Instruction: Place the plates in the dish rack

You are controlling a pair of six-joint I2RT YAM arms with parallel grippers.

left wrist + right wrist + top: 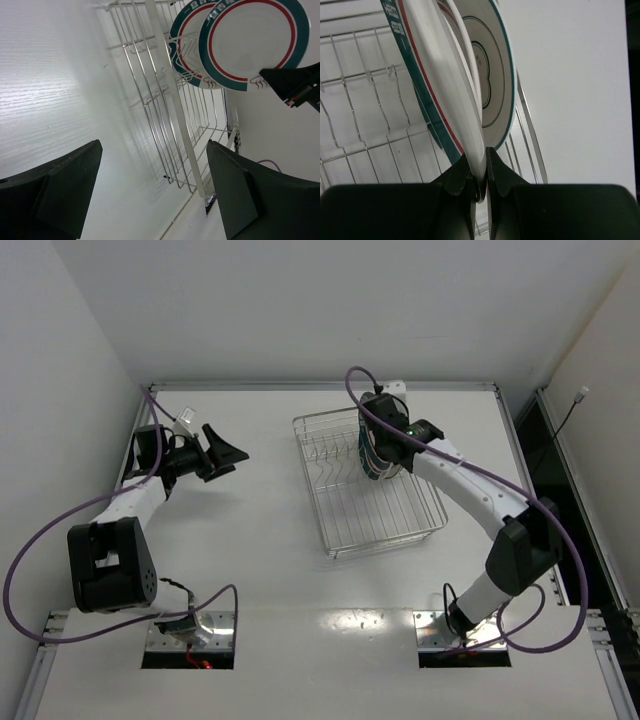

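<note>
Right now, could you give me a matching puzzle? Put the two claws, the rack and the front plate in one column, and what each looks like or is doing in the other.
Things:
1. left gripper
2. right gripper
3. dish rack
4. front green-rimmed plate

States:
A. upright, pinched at its edge
B. open, holding nothing
C. silver wire, sitting on the white table
D. shut, clamping a rim

Pairs: 1-B, 2-D, 3-C, 4-A

- My left arm (pixel 135 502) and right arm (pixel 470 490): white shells, black joints.
- Purple cables (pixel 151 410) loop beside both.
- My left gripper (pixel 154 165) has matte black, wedge-shaped fingers (pixel 65 190).
</note>
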